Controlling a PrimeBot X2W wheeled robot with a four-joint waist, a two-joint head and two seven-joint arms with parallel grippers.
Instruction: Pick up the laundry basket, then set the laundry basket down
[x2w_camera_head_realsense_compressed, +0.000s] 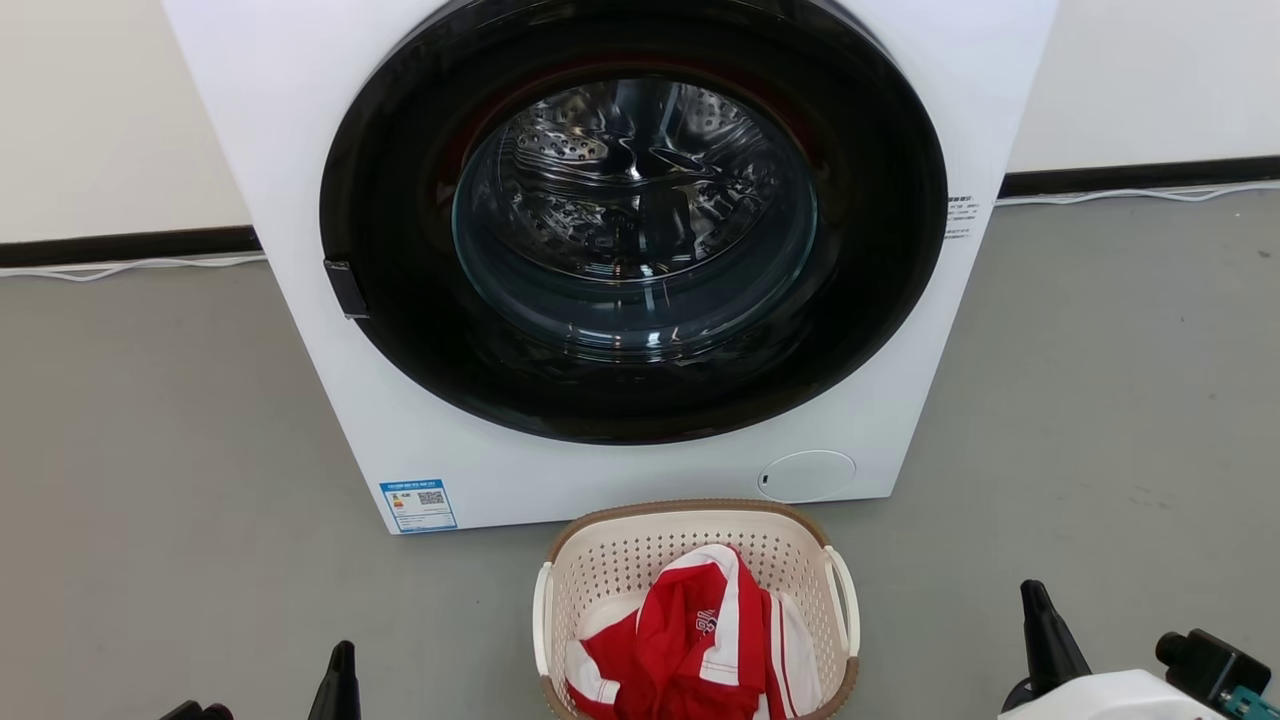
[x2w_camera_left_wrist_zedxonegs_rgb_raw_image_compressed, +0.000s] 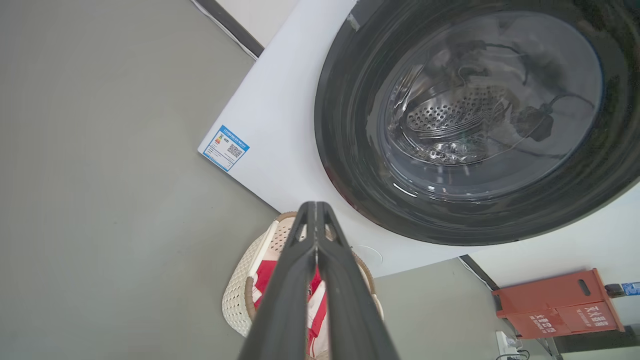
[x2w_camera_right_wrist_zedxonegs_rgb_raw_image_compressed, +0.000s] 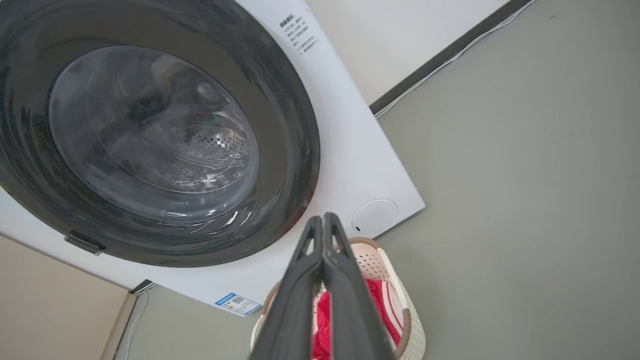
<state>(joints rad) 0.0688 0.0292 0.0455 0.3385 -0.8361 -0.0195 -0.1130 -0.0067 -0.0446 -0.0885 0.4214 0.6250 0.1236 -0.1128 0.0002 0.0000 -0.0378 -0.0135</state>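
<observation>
Basket (x2w_camera_head_realsense_compressed: 620, 560) sat midway between left gripper (x2w_camera_head_realsense_compressed: 342, 680) and right gripper (x2w_camera_head_realsense_compressed: 1040, 625), a handle (x2w_camera_head_realsense_compressed: 541, 620) toward each, neither nearer. Both were clenched, empty.

Washer (x2w_camera_head_realsense_compressed: 300, 120): 1, with 1 round door (x2w_camera_head_realsense_compressed: 635, 220), 1 latch (x2w_camera_head_realsense_compressed: 346, 290), 1 blue label (x2w_camera_head_realsense_compressed: 418, 505), 1 round cap (x2w_camera_head_realsense_compressed: 806, 475) and 1 printed sticker (x2w_camera_head_realsense_compressed: 958, 217). Basket (x2w_camera_head_realsense_compressed: 620, 555): 1, with 2 handles (x2w_camera_head_realsense_compressed: 541, 620). Garment (x2w_camera_head_realsense_compressed: 680, 640): 1 red-and-white piece counted; whether more lie under it cannot be told. Grippers: 2, left gripper (x2w_camera_head_realsense_compressed: 343, 655) and right gripper (x2w_camera_head_realsense_compressed: 1032, 595). Red box (x2w_camera_left_wrist_zedxonegs_rgb_raw_image_compressed: 560, 302): 1.
</observation>
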